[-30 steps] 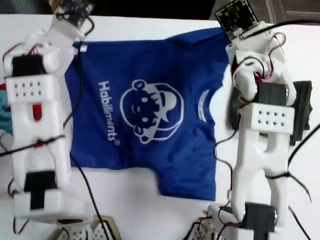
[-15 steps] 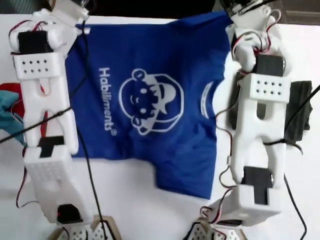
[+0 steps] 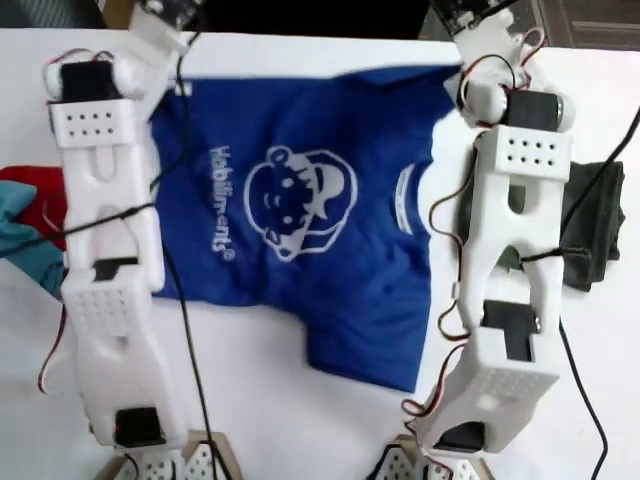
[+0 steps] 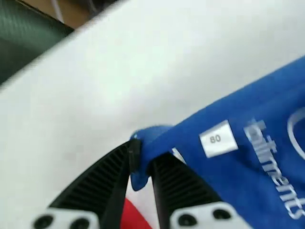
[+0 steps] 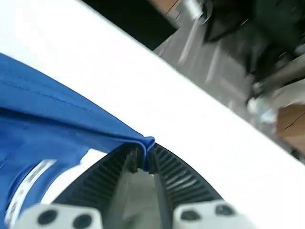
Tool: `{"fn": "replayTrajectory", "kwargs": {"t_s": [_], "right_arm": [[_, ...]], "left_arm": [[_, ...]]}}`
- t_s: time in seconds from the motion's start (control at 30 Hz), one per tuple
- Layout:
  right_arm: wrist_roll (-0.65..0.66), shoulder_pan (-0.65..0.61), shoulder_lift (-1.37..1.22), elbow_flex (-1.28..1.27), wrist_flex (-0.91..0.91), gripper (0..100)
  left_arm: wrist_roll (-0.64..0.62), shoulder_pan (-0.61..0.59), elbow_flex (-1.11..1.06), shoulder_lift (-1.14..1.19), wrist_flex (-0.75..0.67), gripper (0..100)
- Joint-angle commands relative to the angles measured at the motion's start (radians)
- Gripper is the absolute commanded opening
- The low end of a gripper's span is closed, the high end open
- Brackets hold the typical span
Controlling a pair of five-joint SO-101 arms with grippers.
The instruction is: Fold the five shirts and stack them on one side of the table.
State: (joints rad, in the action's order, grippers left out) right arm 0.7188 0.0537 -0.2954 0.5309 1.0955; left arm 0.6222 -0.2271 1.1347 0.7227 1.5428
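A blue shirt (image 3: 320, 230) with a white cartoon print lies spread across the middle of the white table (image 3: 260, 420), between the two arms. My left gripper (image 4: 142, 160) is shut on a far corner of the blue shirt (image 4: 248, 157), near its white size tag. My right gripper (image 5: 141, 157) is shut on the other far corner of the blue shirt (image 5: 52, 129), by the table's far edge. In the high view both arms stretch toward the far edge, the left arm (image 3: 105, 230) and the right arm (image 3: 510, 230) flanking the shirt.
A dark shirt (image 3: 590, 230) lies at the right edge of the table, partly under the right arm. Red and teal garments (image 3: 25, 220) lie at the left edge. Bare table runs along the near side between the arm bases.
Both arms have stayed stretched toward the far edge of the table, holding the blue shirt's far corners. The shirt has stayed in about the same place.
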Motion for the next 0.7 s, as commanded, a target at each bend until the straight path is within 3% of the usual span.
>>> {"fn": "replayTrajectory", "kwargs": {"t_s": [0.0,0.2,0.4,0.67], "right_arm": [[0.008,0.021,-0.018,0.049,0.085,2.0],[0.009,0.028,-0.041,0.049,0.282,2.0],[0.009,0.015,0.039,0.049,0.495,2.0],[0.009,0.039,0.211,-0.109,0.611,2.0]], "left_arm": [[0.009,0.0,0.053,0.048,0.074,2],[0.011,0.002,0.053,0.058,0.227,2],[0.003,-0.026,0.002,-0.041,0.245,2],[0.009,-0.023,-0.638,-0.348,0.241,2]]}}
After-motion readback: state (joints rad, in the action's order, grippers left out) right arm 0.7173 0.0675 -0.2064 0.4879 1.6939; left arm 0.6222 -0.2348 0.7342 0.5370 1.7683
